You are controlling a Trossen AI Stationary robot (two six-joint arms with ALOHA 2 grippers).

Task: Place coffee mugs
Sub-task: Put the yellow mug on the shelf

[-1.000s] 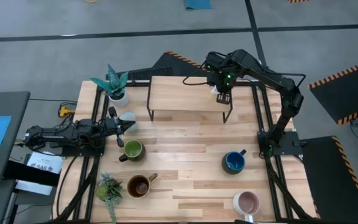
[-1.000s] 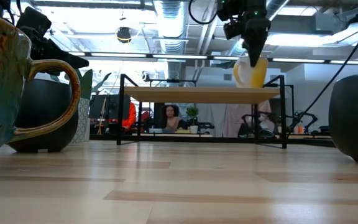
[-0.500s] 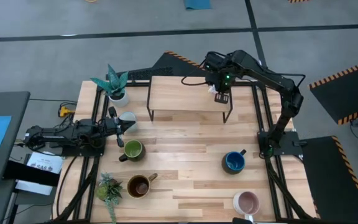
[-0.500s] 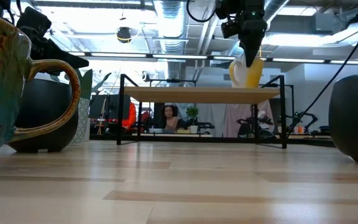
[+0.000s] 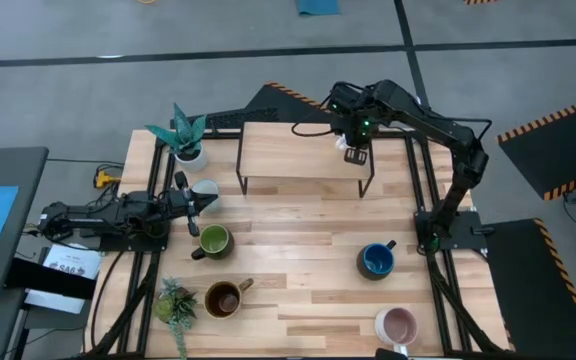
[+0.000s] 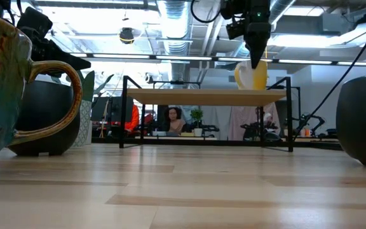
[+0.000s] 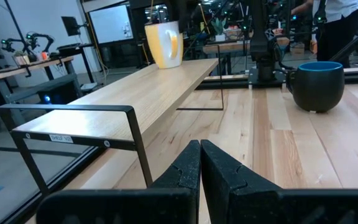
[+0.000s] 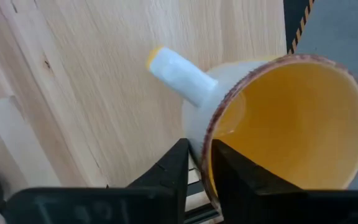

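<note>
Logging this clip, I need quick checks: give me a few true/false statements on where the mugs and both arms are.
1. The right gripper pinches the orange mug by its rim, on the raised shelf. True.
2. The left gripper holds the olive green mug. False: its fingers are shut on nothing, well above the table.
3. The dark blue mug stands on the shelf. False: it stands on the table.
4. The pink mug stands on the table near the right arm's side. True.

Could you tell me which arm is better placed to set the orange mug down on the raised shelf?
The right arm. Its tool is shut on the orange mug's rim, directly over the shelf. The left tool rests shut at the table's left edge, far from that mug.
</note>
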